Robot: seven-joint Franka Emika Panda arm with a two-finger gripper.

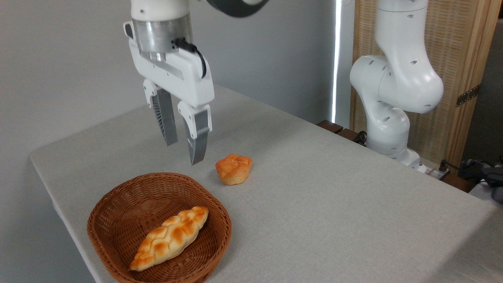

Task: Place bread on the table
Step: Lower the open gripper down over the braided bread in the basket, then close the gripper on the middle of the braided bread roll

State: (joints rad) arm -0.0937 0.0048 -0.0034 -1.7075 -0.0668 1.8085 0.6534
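The bread [169,238], a long braided golden loaf, lies diagonally inside a brown wicker basket [114,208] at the front left of the table [334,204]. My gripper [183,154] hangs open above the basket's far rim, fingers pointing down, with nothing between them. It is well above and behind the loaf, apart from it.
A small round orange bun [233,168] sits on the cloth just right of the gripper and beyond the basket. The arm's white base [393,98] stands at the table's far right edge, with a wooden screen [463,59] behind it.
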